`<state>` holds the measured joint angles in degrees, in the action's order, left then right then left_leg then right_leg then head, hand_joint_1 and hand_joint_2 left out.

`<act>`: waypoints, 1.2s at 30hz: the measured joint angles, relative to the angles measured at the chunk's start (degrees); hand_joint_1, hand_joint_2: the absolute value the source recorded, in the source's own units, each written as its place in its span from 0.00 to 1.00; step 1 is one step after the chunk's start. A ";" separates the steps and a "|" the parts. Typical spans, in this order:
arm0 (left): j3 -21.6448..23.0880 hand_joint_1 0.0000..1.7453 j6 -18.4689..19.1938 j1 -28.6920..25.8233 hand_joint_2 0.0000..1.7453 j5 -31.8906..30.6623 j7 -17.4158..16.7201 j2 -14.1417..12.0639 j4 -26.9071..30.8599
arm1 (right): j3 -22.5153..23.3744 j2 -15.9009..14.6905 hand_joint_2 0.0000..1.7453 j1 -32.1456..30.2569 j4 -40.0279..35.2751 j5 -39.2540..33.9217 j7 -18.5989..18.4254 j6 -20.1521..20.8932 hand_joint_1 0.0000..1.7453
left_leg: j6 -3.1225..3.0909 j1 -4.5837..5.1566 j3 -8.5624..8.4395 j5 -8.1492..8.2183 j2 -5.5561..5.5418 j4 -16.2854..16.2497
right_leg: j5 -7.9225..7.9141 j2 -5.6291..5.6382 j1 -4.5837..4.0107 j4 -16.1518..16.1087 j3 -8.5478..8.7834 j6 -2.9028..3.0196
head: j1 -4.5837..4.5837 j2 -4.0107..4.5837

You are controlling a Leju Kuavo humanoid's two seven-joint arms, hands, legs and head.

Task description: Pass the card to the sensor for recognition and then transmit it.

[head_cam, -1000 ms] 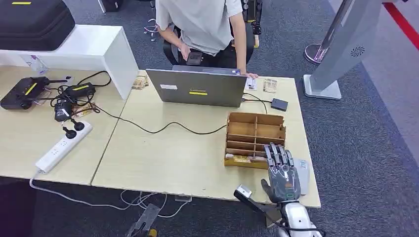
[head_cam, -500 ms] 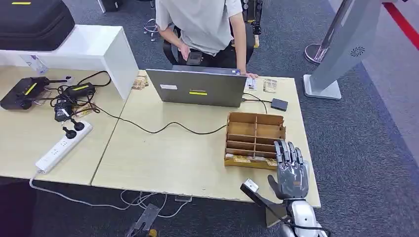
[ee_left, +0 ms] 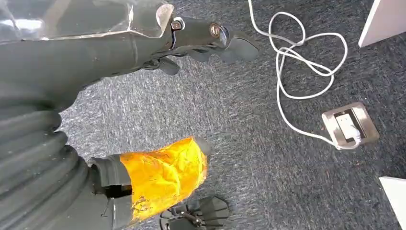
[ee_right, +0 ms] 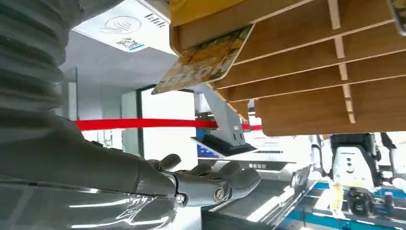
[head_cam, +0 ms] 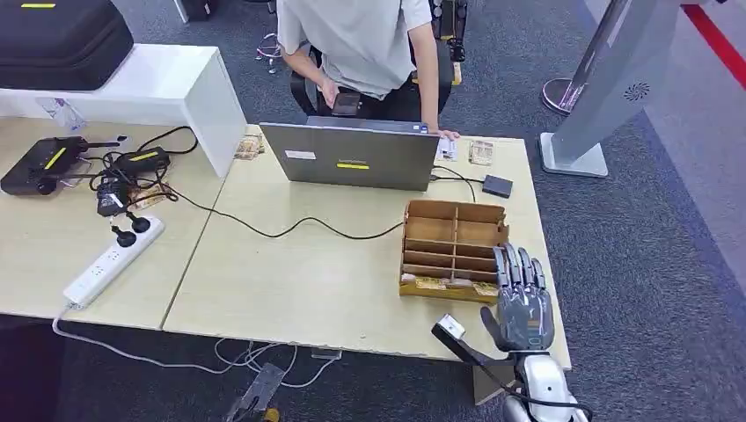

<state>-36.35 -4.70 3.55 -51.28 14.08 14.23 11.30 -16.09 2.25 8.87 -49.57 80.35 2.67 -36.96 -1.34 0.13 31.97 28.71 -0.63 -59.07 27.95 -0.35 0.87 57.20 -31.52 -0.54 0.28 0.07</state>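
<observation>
Currently the right hand (head_cam: 524,303) hovers over the near right corner of the worktop (head_cam: 308,281), just beside the wooden organizer (head_cam: 455,246); fingers (head_cam: 519,268) are extended and slightly spread, palm down, holding nothing; in the right wrist view the fingers (ee_right: 215,184) lie straight and empty too. The card (head_cam: 444,284), yellow-patterned, sits in the organizer's nearest row, close to the fingertips but not touching as far as can be seen; the right wrist view shows the card (ee_right: 206,60) sticking out of the slot at a tilt. A grey flat pad lies on the worktop under the hand, mostly hidden. The left hand (ee_left: 143,52) hangs over grey carpet; fingers loosely apart, nothing in them. A laptop (head_cam: 352,156) stands at the far edge with a person (head_cam: 369,44) seated behind it; a black cable (head_cam: 290,230) runs across the worktop; a white power strip (head_cam: 113,261) lies on the left worktop.
</observation>
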 joint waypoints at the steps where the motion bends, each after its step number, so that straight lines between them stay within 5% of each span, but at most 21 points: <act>1: 0.00 0.00 0.00 0.00 1.00 0.00 0.02 0.02 0.00 | 0.00 0.00 1.00 0.00 -0.07 -0.02 0.15 0.00 0.00 | 0.00 0.00 0.00 0.00 0.00 0.00 | 0.00 0.00 0.00 0.00 0.00 0.00 | 0.00 0.00; 25: -0.42 0.00 0.00 0.09 1.00 -0.72 0.04 -0.09 0.00 | -0.85 0.81 1.00 -0.21 0.09 -1.01 1.20 0.20 0.00 | 0.00 0.00 0.01 0.00 -0.01 0.00 | 0.00 -0.01 0.00 0.00 0.00 0.00 | 0.00 0.00; 26: -0.42 0.00 0.00 0.13 1.00 -0.72 0.04 -0.11 0.00 | -0.87 0.81 1.00 -0.21 0.15 -1.05 1.20 0.20 0.85 | 0.00 0.00 0.01 0.00 -0.01 0.00 | 0.00 -0.01 0.00 0.00 0.01 0.00 | 0.00 0.00; 27: -0.44 0.00 0.00 0.16 1.00 -0.72 0.04 -0.11 0.00 | -0.87 0.81 1.00 -0.20 0.22 -1.07 1.20 0.20 0.85 | 0.00 0.00 0.01 0.00 -0.01 0.00 | 0.00 -0.01 0.00 0.00 0.01 0.00 | 0.00 0.00; 28: -0.44 0.00 0.00 0.19 1.00 -0.72 0.04 -0.11 0.00 | -0.87 0.83 1.00 -0.20 0.28 -1.09 1.20 0.24 1.00 | 0.00 0.00 0.01 0.00 -0.01 0.00 | 0.00 -0.01 0.00 0.00 0.01 0.00 | 0.00 0.00; 36: -0.55 0.00 0.00 0.29 1.00 -0.70 0.15 -0.11 0.00 | -0.87 0.96 1.00 -0.22 0.28 -3.50 2.25 1.77 1.00 | 0.00 0.00 0.01 0.00 -0.01 0.00 | 0.00 -0.01 0.00 0.00 0.01 0.00 | -0.02 0.00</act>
<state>-36.89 -4.70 3.84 -51.98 14.23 14.12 11.30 -16.96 3.21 8.65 -49.29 76.85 4.92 -35.19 -1.34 0.13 31.98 28.71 -0.64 -59.07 27.94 -0.36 0.87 57.20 -31.51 -0.54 0.26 0.07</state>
